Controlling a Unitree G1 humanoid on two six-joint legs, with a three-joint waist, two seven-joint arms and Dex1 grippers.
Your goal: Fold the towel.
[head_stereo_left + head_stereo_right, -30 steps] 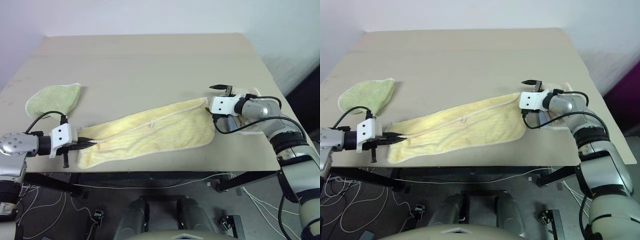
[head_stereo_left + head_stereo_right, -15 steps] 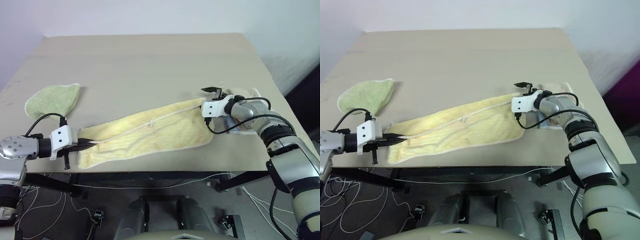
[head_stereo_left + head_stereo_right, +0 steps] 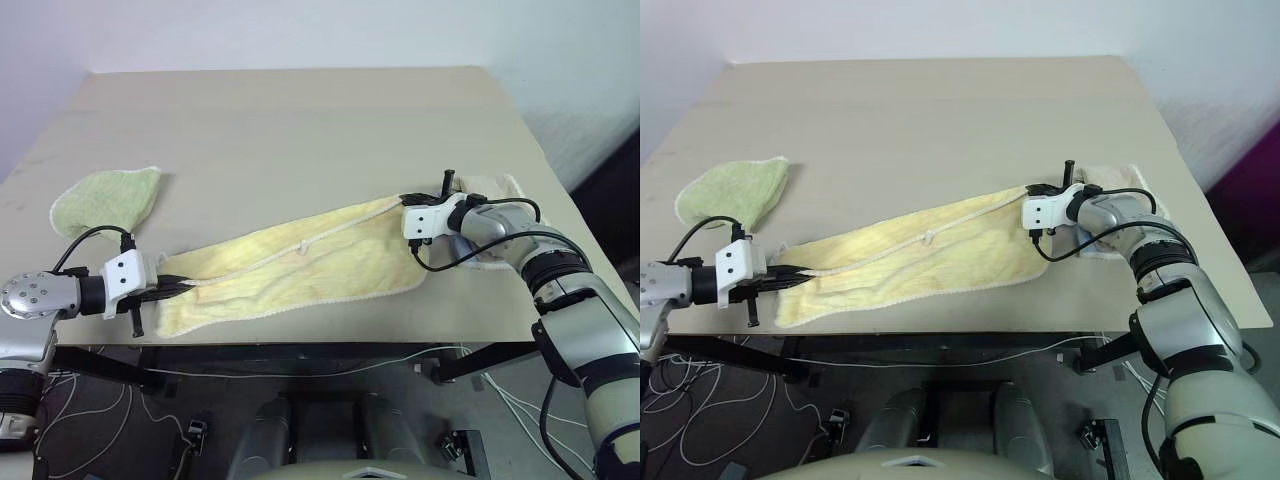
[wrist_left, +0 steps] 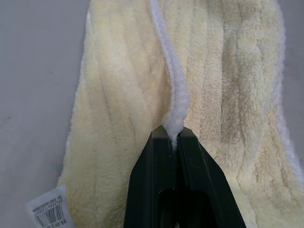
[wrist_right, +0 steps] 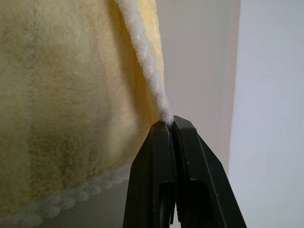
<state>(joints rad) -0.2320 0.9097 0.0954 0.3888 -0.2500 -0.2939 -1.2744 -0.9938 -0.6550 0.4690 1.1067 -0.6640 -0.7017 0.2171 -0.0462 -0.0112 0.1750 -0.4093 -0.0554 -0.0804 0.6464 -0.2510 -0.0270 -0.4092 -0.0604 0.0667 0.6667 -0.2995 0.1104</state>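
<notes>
Towel lies stretched diagonally across the worktop near its front edge. Left pincer is clenched on the white hem at the towel's left end; right pincer is clenched on the hem at its right corner.
</notes>
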